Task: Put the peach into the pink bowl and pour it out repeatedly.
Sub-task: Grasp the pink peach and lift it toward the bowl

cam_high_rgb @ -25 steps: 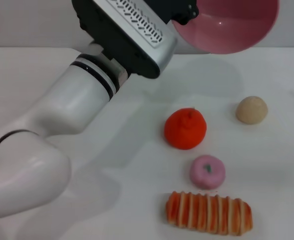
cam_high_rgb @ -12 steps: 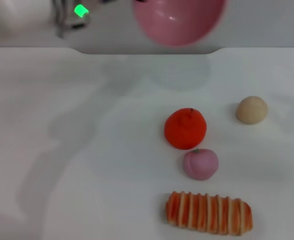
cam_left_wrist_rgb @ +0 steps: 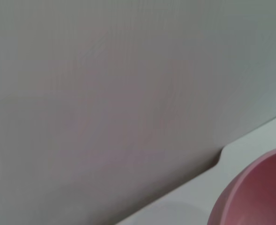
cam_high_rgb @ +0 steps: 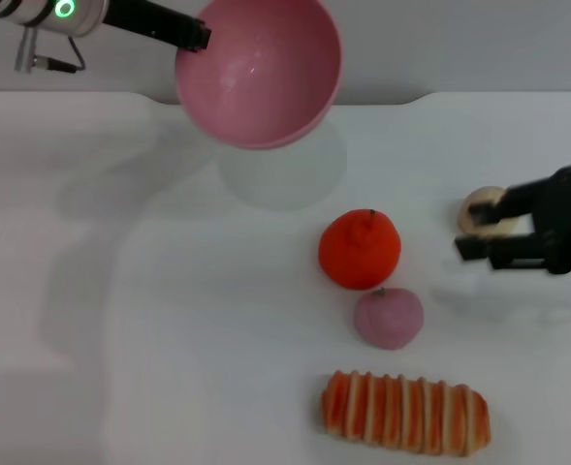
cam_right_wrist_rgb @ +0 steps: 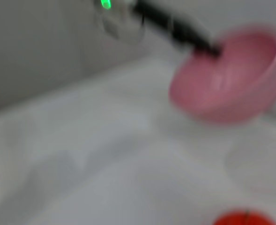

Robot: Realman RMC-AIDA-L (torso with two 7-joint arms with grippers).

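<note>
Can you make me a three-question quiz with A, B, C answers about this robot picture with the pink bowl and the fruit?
1. Where is the peach?
A. Inside the pink bowl
B. On the table, touching the orange-red fruit
C. Beside the left gripper

2. How many things lie on the table?
A. Two
B. Four
C. Six

3. What is the pink bowl doing?
A. Sitting flat on the table
B. Lying upside down
C. Held up in the air, tilted and empty

Answers:
1 B: the peach sits just below the orange-red fruit.
2 B: peach, orange-red fruit, beige ball, striped bread.
3 C: the left gripper clamps its rim; the right gripper is open near the beige ball.
</note>
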